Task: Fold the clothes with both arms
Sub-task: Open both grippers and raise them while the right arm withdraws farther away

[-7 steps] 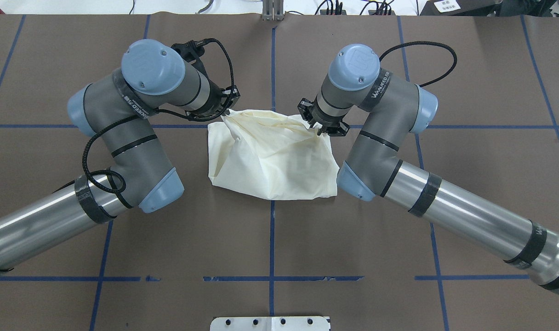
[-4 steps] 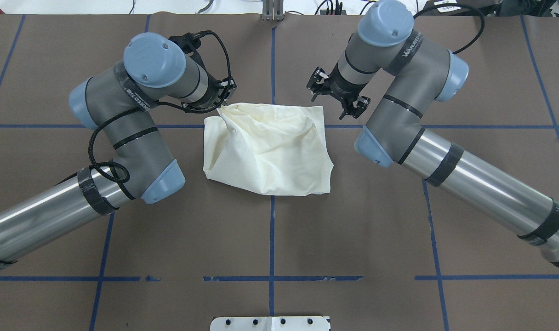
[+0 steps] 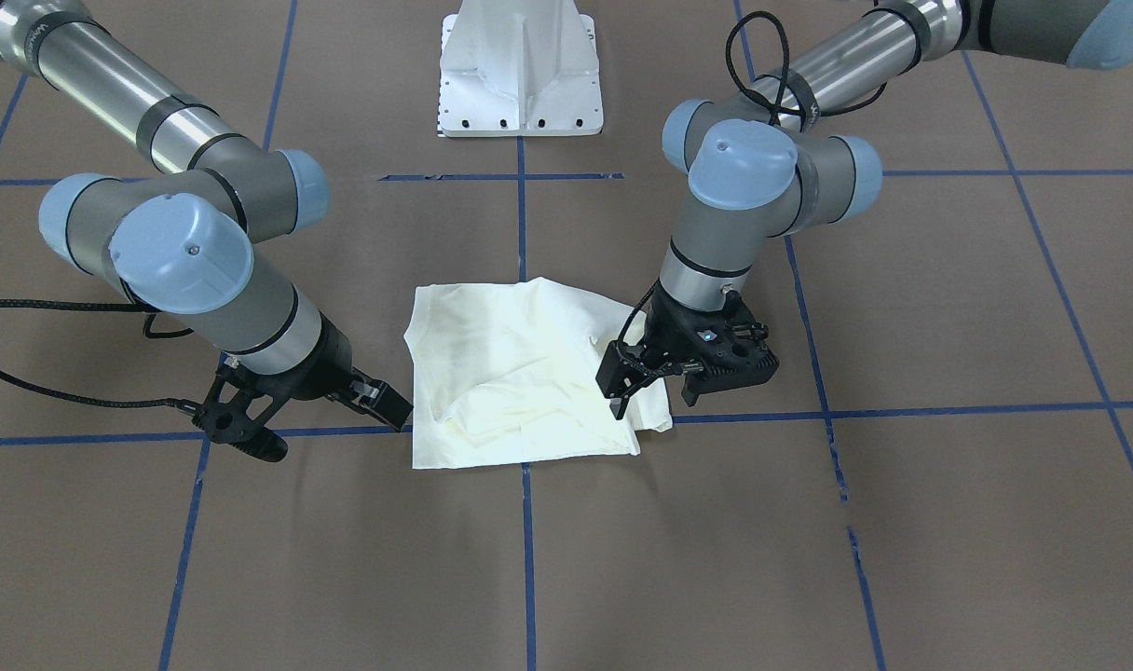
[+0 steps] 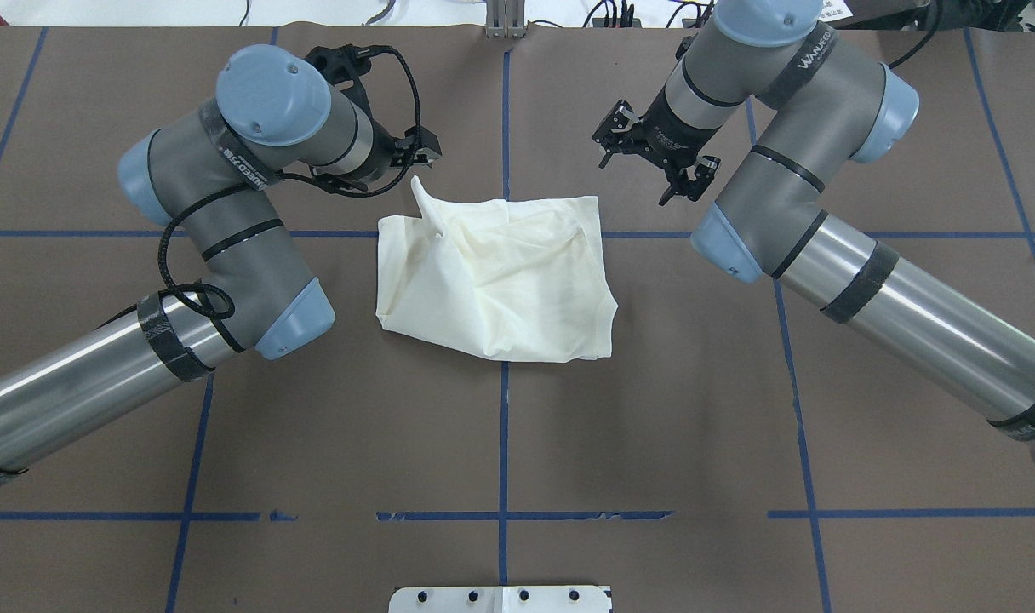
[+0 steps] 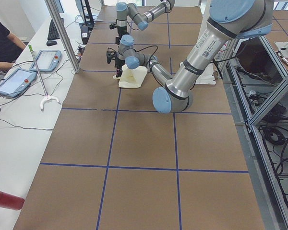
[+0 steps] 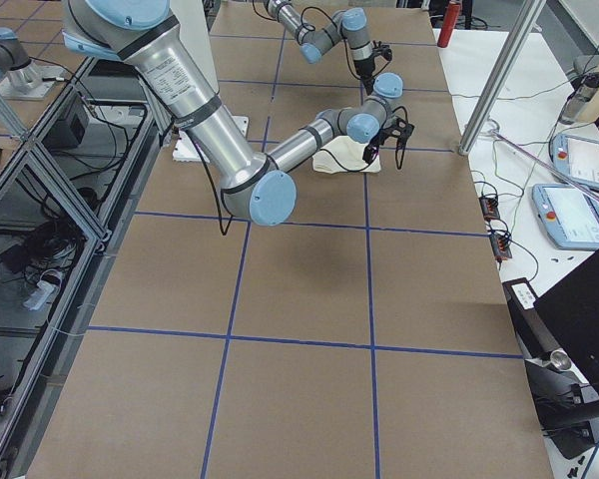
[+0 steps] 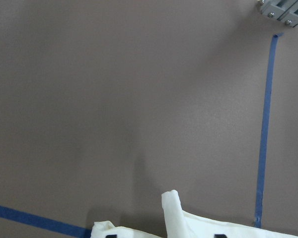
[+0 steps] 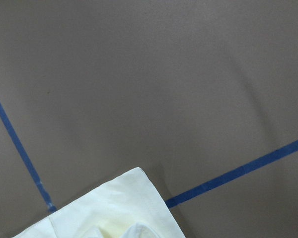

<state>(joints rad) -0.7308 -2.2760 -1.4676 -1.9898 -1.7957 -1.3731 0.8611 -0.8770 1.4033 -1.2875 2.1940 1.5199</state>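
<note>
Hanging just beyond the far left corner of the shirt (image 4: 500, 281), the left end effector (image 3: 653, 403) has its jaws spread and nothing between them. The overhead view shows a gap between it and the cloth. Right below it a pinched peak (image 4: 419, 191) of that corner stands up on its own, and the left wrist camera shows the same peak at the bottom of its picture with bare bench (image 4: 356, 426) past it.

The shirt lies at the middle of the bench as a rumpled, roughly rectangular packet with the plain cream side up. No print shows from above or from the front. Its far edge runs about along the blue tape line (image 4: 824, 234). Its long axis runs across the bench, from one arm's side to the other, and the whole packet lies on the robot's side of both end effectors.

The right end effector (image 4: 638, 177) hovers beyond the far right corner, farther out from the cloth than the left one is, with its jaws wide apart and empty. The right wrist camera catches only that flat corner at its lower edge.

My judgement is that the left arm is the nearer and better placed one. A short drop toward the robot would bring it onto the raised peak, whereas the right arm would first have to come back in toward its corner.
</note>
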